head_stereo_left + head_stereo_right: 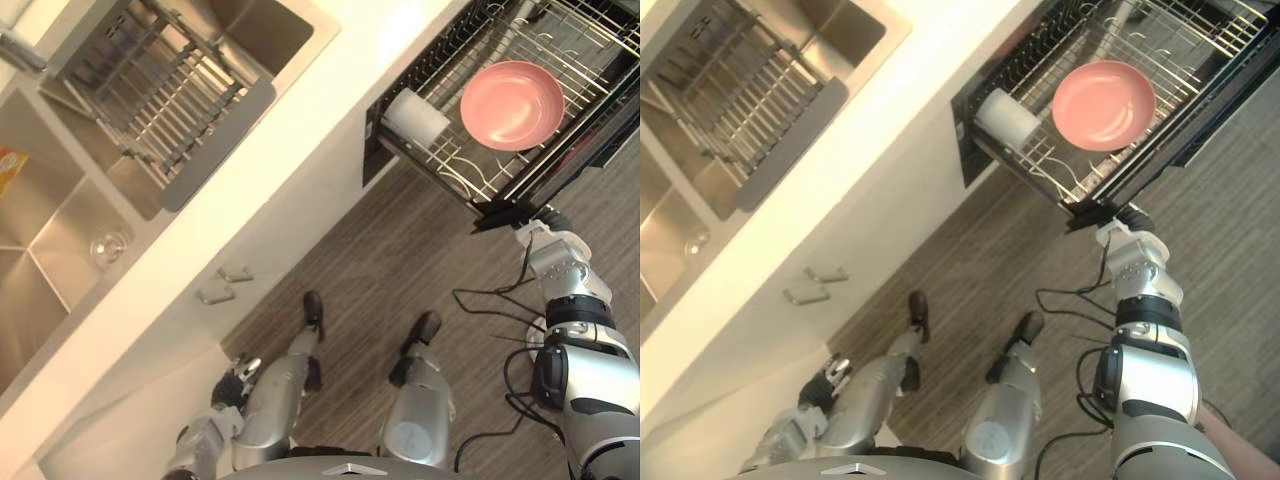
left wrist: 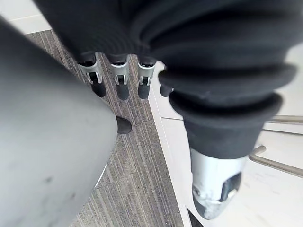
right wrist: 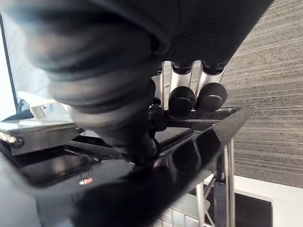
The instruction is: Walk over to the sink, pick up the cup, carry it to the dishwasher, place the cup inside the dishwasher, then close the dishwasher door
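Note:
A pale cup (image 1: 415,118) lies on its side in the near corner of the wire rack (image 1: 575,40), inside the open dishwasher at the upper right. Beside it in the rack rests a pink plate (image 1: 512,104). My right hand (image 1: 547,222) is at the outer edge of the black dishwasher door (image 1: 503,211). Its fingers (image 3: 181,99) are curled closed around that glossy door edge (image 3: 180,156); it holds nothing else. My left hand (image 1: 236,377) hangs low by my left side, its fingers (image 2: 118,80) relaxed and empty above the floor.
A white counter (image 1: 300,130) runs diagonally, with a steel double sink (image 1: 40,260) at the left and a metal drainer rack (image 1: 165,95) across it. A small clear round thing (image 1: 108,246) sits in the sink. Cabinet handles (image 1: 225,283) stick out below the counter.

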Controlling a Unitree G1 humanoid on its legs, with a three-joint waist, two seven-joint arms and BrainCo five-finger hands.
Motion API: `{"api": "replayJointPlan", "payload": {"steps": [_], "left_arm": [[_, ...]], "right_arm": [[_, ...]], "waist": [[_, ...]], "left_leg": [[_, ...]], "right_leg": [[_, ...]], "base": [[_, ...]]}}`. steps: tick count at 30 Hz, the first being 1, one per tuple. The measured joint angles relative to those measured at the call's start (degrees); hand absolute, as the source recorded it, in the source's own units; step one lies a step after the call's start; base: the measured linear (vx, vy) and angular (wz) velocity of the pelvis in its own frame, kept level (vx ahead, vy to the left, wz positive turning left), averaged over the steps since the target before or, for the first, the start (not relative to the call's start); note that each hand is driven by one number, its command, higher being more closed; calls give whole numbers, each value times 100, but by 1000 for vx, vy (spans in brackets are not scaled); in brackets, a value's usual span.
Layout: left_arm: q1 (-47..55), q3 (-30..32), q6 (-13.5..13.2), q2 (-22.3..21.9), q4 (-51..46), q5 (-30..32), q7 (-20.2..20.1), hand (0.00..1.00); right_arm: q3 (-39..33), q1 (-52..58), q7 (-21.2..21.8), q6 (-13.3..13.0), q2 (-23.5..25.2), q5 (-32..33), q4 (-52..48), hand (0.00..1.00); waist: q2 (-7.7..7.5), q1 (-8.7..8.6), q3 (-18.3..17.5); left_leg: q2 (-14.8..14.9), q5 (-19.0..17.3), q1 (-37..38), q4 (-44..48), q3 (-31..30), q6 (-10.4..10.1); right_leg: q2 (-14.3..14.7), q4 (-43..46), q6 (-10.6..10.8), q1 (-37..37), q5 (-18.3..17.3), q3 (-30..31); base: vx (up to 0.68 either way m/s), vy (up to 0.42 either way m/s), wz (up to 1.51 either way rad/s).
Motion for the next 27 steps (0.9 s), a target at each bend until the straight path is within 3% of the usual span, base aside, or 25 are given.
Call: {"api": "replayJointPlan", "payload": {"steps": [5,8,12,15,16,18,21,27], "left_arm": [[24,-189,-121,-161,-1,-165,-6,0],[29,-226,-165,-209,-24,-171,-35,0],[65,-473,-311,-251,-53,-165,-245,0],[91,-574,-335,-255,-42,-157,-392,0],[130,-686,-354,-252,20,-148,-468,0],[202,-713,-367,-257,8,-154,-534,0],[234,-717,-356,-248,13,-152,-596,0],[390,-724,-367,-230,-10,-277,-729,0]], "right_arm": [[114,-521,-212,89,-75,-274,1,100],[345,-856,-291,96,-98,-467,20,100],[796,-1685,-651,23,-312,-1217,440,100],[1137,-2163,-756,-119,-353,-1767,704,100],[1367,-2342,-843,-171,-343,-2113,761,0],[1507,-2608,-1146,-281,-357,-2766,801,0],[2001,-2808,-1241,-261,-443,-3727,983,0],[2316,-2815,-1234,71,-415,-4797,959,0]], "waist": [[344,218,-46],[414,384,-98],[624,718,-256],[719,870,-330],[743,988,-348],[783,1127,-379],[800,1102,-393],[833,1071,-419]], "left_leg": [[6,103,-165,0,-386,-147],[-8,189,-249,1,-619,-250],[-102,316,-448,33,-1012,-247],[-151,416,-502,35,-1169,-188],[-166,423,-493,36,-1226,-193],[-187,439,-497,37,-1277,-214],[-220,470,-482,37,-1303,-261],[-172,435,-439,38,-1274,-307]], "right_leg": [[-181,601,14,-153,-349,-327],[-341,1101,-53,-276,-629,-494],[-707,1922,-90,-447,-1196,-840],[-878,2295,-109,-483,-1471,-987],[-942,2447,-121,-485,-1598,-1021],[-1040,2658,-134,-482,-1775,-1094],[-1144,2897,-151,-483,-1978,-1134],[-1146,3020,-182,-479,-2105,-1133]], "base": [[-27,-96,34],[-24,-142,39],[-18,-162,57],[4,-150,38],[3,-177,33],[-3,-174,30],[-40,-168,14],[-50,-109,1]]}}
